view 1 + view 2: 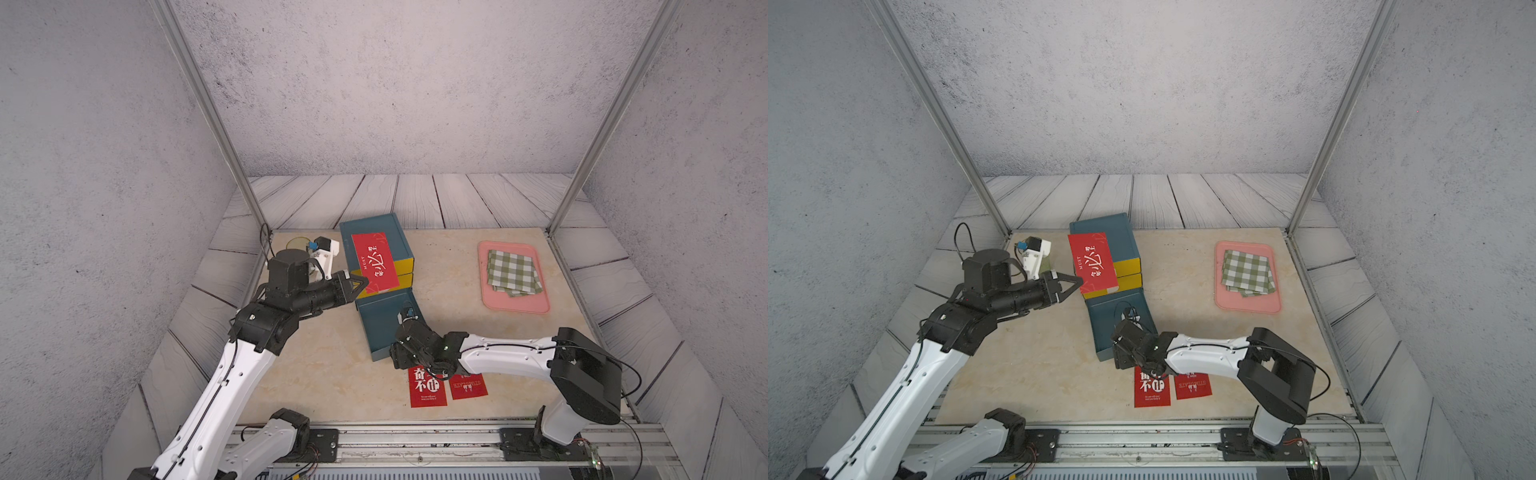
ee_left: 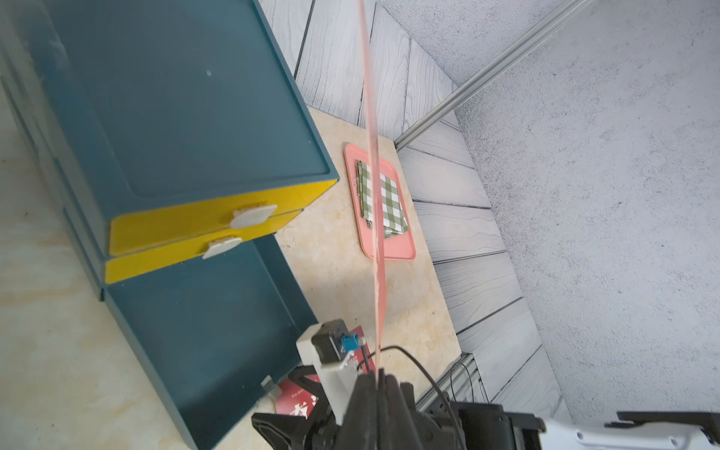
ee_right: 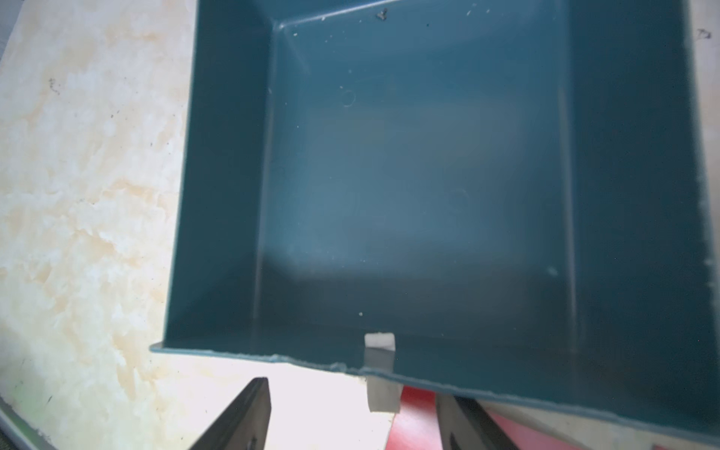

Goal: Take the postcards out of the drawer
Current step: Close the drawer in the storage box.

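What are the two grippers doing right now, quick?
Left gripper: shut on a postcard.
Right gripper: open, holding nothing.

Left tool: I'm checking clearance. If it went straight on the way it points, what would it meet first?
Probably nothing close. The left tool, shut on a postcard, aims past the yellow drawer fronts toward the pink tray; depth is unclear.

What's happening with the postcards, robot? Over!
Left tool shut on one postcard. Right tool open by drawer front. Drawer empty; two postcards on table. Nothing blocking.
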Tool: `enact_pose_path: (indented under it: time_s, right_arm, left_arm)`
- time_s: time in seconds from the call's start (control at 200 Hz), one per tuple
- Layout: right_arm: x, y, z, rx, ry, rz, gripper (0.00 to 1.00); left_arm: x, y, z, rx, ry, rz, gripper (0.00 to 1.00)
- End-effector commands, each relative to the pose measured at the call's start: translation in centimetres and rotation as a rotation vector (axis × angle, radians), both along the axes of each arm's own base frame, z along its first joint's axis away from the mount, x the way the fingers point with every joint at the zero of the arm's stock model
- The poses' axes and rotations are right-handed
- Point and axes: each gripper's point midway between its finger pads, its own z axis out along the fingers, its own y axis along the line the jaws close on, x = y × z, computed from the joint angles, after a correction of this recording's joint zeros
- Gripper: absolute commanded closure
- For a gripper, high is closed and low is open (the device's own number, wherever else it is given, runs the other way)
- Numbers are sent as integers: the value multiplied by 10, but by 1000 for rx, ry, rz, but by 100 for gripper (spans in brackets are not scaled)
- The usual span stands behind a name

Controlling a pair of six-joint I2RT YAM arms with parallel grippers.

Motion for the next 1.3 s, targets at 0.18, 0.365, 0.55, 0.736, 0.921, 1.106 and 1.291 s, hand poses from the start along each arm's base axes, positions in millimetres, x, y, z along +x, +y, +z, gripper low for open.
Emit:
enact_pose_path:
  time_s: [0.18, 0.365, 0.55, 0.736, 0.921, 1.106, 1.291]
  right_arm:
    - [5, -2, -3, -21, -17, -39, 29]
    - [7, -2, -6, -26, -24, -49, 29]
    - [11, 1, -7, -14, -38, -57, 29]
    - [17, 10, -8, 15, -64, -64, 29]
    - [23, 21, -6, 43, -84, -63, 29]
    - [30, 34, -5, 56, -111, -61, 29]
    - [41, 40, 1, 44, -160, -63, 29]
  left_arm:
    - [85, -8, 1, -27, -56, -9, 98]
    - [113, -22, -18, -48, -16, -67, 98]
    - [130, -18, -33, -81, 13, -67, 98]
    - [137, -17, -50, -77, 45, -68, 98]
    - [138, -17, -64, -78, 78, -70, 98]
    - [132, -16, -62, -80, 73, -72, 98]
    - [118, -11, -33, -92, 20, -67, 98]
